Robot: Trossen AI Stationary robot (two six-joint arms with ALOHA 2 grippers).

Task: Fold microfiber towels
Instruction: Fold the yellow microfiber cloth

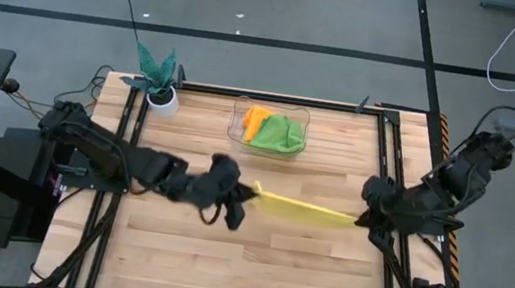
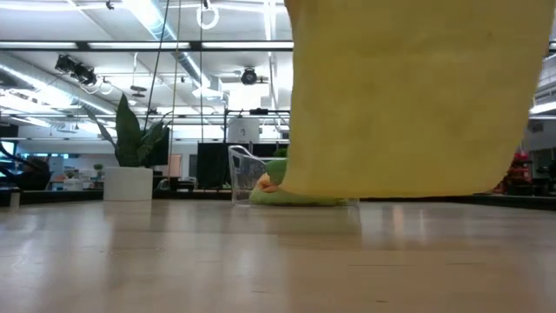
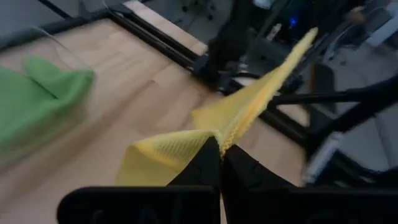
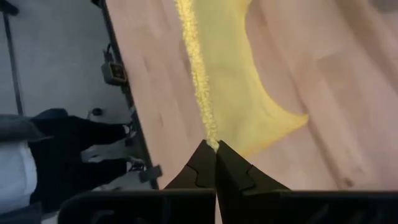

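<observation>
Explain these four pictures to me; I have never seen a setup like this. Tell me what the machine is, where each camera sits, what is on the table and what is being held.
This is a robot with two dark arms at a wooden table. One camera looks straight down, one sits at table height, and one rides on each wrist. The left gripper and the right gripper each pinch one end of the yellow towel with shut jaws, stretching it in the air between them; the low view shows it hanging clear of the table. At the back stands a clear plastic bin holding an orange towel and a green towel. A potted plant stands left of it.
</observation>
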